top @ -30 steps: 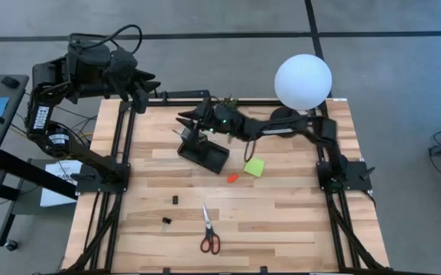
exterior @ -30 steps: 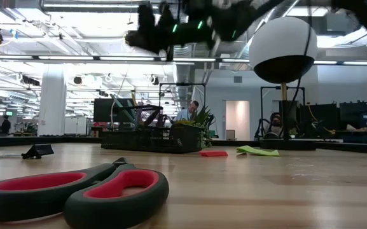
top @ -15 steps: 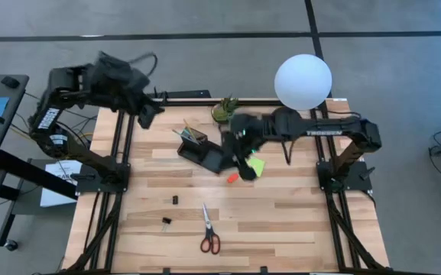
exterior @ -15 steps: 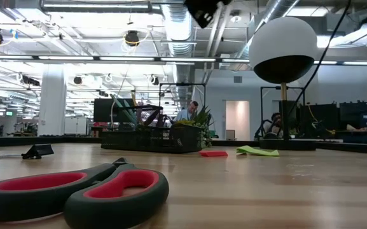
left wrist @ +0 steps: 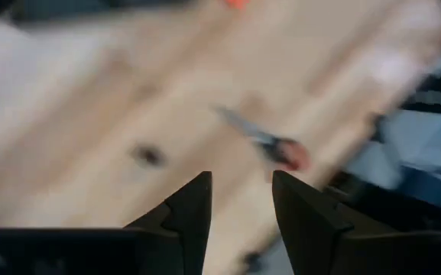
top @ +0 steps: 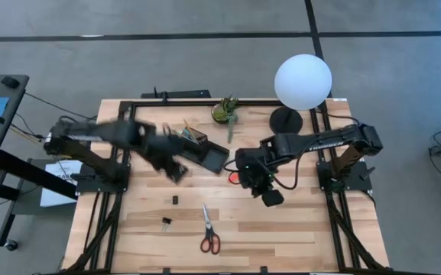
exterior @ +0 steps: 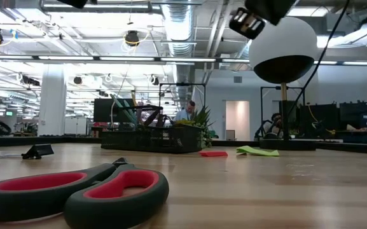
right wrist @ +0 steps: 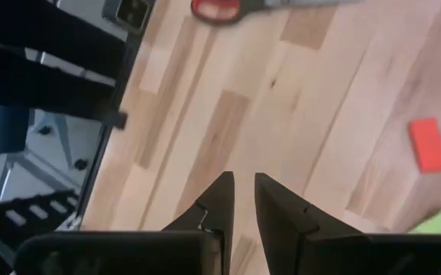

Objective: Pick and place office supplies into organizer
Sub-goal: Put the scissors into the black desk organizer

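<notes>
The organizer [top: 203,156] sits far-centre on the counter [top: 296,229], some pens standing in it. The orange eraser [right wrist: 428,144] lies just right of it, the green sticky pad [right wrist: 438,222] close by, and the scissors [top: 209,228] and black clips [top: 173,200] lie nearer.

The right gripper [right wrist: 243,200], fingers nearly together and empty, hangs high over bare table, with the eraser off to the side.

The left gripper [left wrist: 241,200], moderately open and empty, is high over bare wood, well above the organizer's height.

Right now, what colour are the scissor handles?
Red inside a black outer edge, on the scissors; the low view shows it best.
</notes>
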`<act>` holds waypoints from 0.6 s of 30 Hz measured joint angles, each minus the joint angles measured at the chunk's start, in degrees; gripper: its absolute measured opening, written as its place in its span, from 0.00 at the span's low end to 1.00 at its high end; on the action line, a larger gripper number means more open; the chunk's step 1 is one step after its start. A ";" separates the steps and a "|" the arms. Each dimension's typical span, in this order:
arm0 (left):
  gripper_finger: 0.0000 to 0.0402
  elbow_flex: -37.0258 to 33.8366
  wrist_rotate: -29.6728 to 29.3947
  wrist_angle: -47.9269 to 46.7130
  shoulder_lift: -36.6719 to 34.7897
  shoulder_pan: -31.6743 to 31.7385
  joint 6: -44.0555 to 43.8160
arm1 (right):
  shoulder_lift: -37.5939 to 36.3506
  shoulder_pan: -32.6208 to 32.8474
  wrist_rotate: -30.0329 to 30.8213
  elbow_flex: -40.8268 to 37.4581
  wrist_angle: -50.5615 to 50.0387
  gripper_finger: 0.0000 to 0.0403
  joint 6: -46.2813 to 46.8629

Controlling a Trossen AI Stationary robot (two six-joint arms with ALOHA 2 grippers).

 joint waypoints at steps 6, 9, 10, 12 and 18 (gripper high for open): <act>0.33 -13.80 -1.18 32.91 3.58 -13.20 -14.25 | 0.22 1.56 -0.03 0.01 -0.37 0.12 -0.33; 0.33 -15.71 -3.67 35.49 8.44 -17.39 -18.86 | 0.22 1.92 -0.11 0.02 -0.48 0.12 -0.48; 0.33 -15.70 -3.68 35.29 10.33 -18.33 -19.59 | 0.15 1.92 -0.12 0.02 -0.84 0.12 -0.46; 0.33 -15.71 -1.34 33.65 13.96 -19.84 -20.27 | -0.19 1.81 -0.14 0.00 -1.32 0.12 -0.54; 0.33 -11.27 1.82 33.05 25.33 -21.21 -20.22 | -0.42 1.33 -0.15 0.02 -2.40 0.12 -0.52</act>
